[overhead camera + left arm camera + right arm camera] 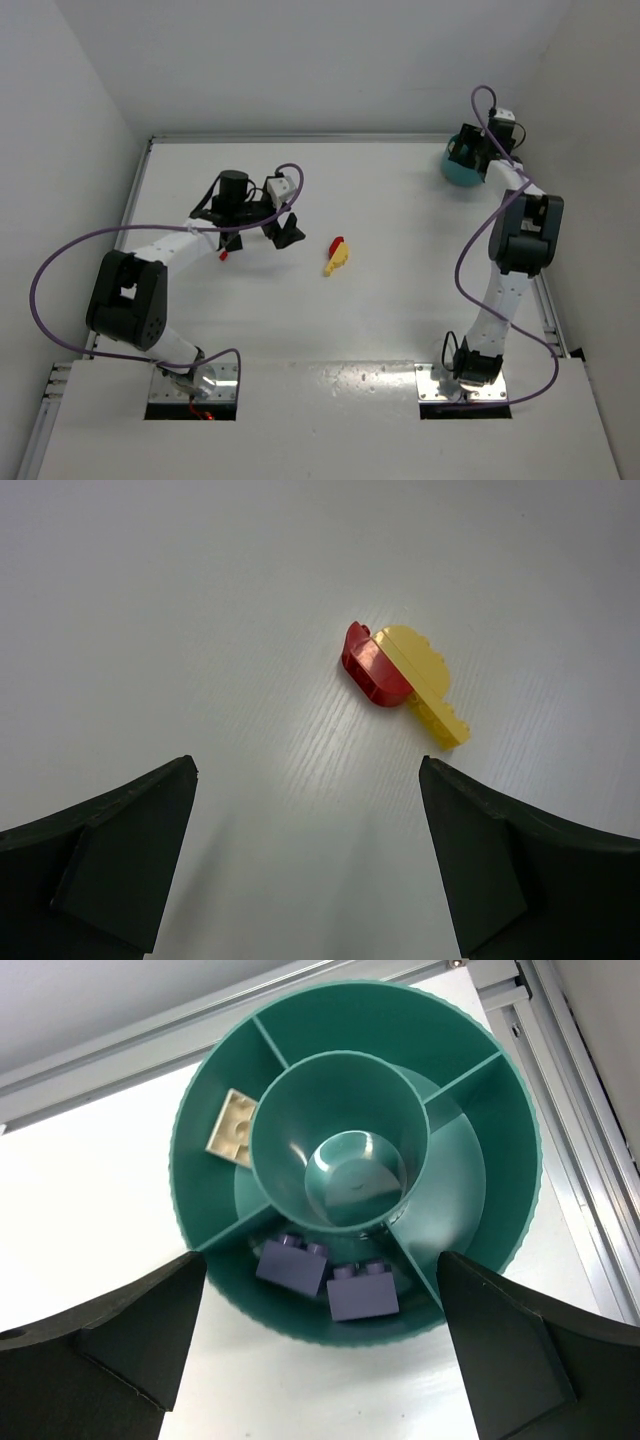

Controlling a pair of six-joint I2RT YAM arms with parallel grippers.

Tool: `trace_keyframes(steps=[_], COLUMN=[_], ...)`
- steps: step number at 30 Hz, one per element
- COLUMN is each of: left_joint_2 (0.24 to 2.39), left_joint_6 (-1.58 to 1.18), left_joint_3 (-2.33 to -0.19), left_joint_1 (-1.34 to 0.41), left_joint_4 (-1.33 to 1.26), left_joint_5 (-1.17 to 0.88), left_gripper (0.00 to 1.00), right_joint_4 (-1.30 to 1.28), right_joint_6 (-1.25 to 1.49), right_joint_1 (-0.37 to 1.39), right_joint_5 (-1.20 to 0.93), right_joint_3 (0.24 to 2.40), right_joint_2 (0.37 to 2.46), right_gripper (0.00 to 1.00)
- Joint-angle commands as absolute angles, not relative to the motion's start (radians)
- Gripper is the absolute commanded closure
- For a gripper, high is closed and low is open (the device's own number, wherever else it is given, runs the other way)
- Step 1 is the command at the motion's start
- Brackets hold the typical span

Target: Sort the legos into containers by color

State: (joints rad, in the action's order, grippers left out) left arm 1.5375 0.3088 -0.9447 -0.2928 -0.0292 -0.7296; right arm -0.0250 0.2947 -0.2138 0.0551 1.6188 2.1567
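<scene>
I am at the picking-up step: my left tool (307, 770), wide open and empty, hangs by the touching red lego (372, 668) and yellow lego (425, 680) mid-desk (400, 300), so I must lower and pinch one, while my right tool (322, 1260), open and empty too, hangs over the teal bowl (500, 1110) far right.

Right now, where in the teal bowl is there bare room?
Round teal plastic bowl: centre cup, far section and right section are bare. Left section holds one pale yellow brick; near section is crowded with two purple bricks.
</scene>
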Motion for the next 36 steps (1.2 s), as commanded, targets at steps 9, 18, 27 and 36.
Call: trace_keyframes(steps=[9, 18, 27, 36], left_joint_2=[1.522, 1.513, 1.513, 1.513], left_joint_6=[0.301, 0.301, 0.301, 0.301], left_joint_3=[-0.934, -0.934, -0.943, -0.943], left_joint_1=[-0.291, -0.291, -0.291, -0.301], left_joint_4=[-0.078, -0.078, -0.078, -0.078], left_joint_5=[-0.761, -0.761, -0.761, -0.761], left_gripper=[0.00, 0.00, 0.00, 0.00], right_joint_4=[-0.012, -0.038, 0.077, 0.065], right_joint_6=[0.316, 0.325, 0.302, 0.268], right_joint_1=[-0.209, -0.199, -0.199, -0.199], right_joint_5=[-0.009, -0.018, 0.052, 0.087], right_joint_3=[1.604, 1.638, 1.534, 1.555], right_joint_2=[2.066, 2.088, 2.011, 2.037], right_gripper=[0.00, 0.00, 0.00, 0.00])
